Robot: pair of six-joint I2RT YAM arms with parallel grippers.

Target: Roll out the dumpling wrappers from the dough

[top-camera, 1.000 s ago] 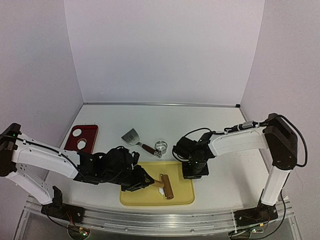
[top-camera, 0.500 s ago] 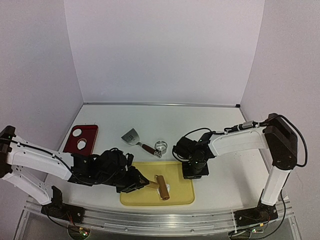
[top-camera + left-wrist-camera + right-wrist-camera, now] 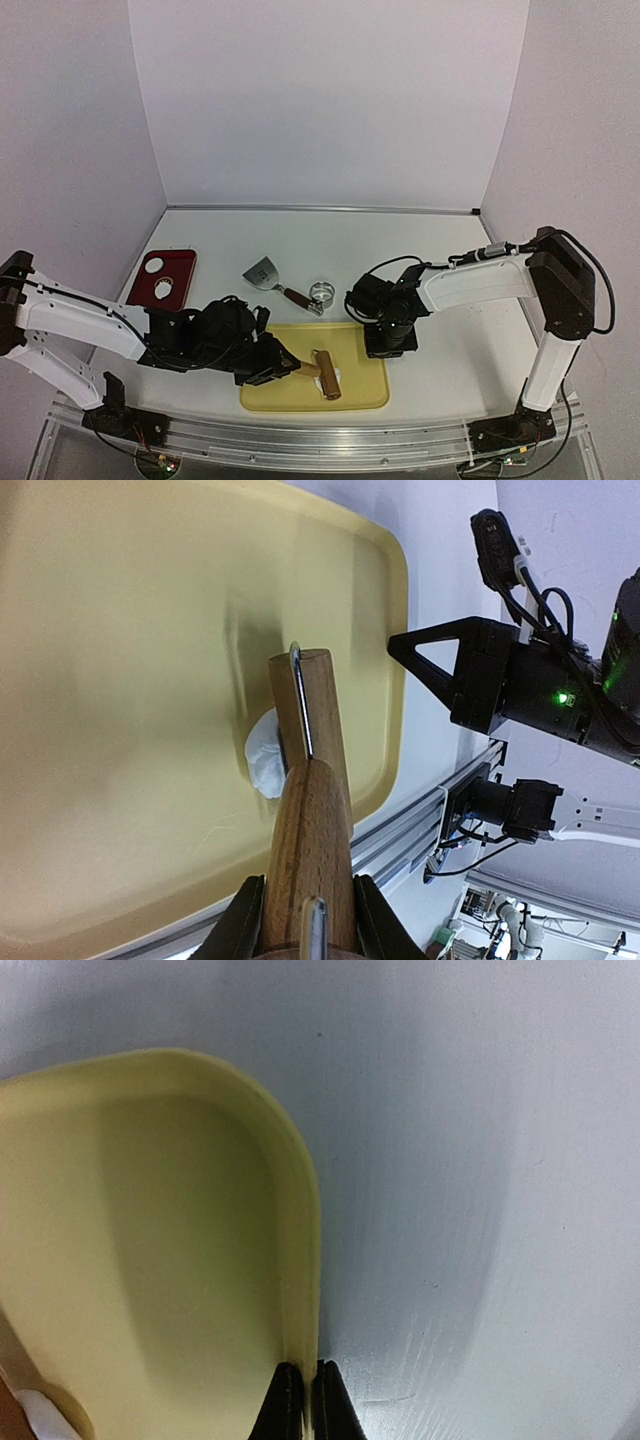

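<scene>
A white lump of dough (image 3: 264,764) lies on the yellow tray (image 3: 360,392), pressed under the wooden roller (image 3: 310,715) of a rolling pin (image 3: 327,374). My left gripper (image 3: 305,922) is shut on the pin's wooden handle (image 3: 312,860), coming in from the tray's left (image 3: 285,368). My right gripper (image 3: 303,1388) is shut on the tray's rim (image 3: 300,1260) at its far right corner (image 3: 378,346). Two dumpling wrappers (image 3: 157,266) (image 3: 165,290), small white discs, lie on a red plate (image 3: 180,270) at the left.
A metal spatula with a wooden handle (image 3: 268,273) and a metal ring cutter (image 3: 321,293) lie on the white table behind the tray. The rail at the table's near edge (image 3: 320,440) runs just below the tray.
My left arm has drawn back to the left, and the roller has rolled a little leftwards over the dough. The right gripper has kept still on the rim.
</scene>
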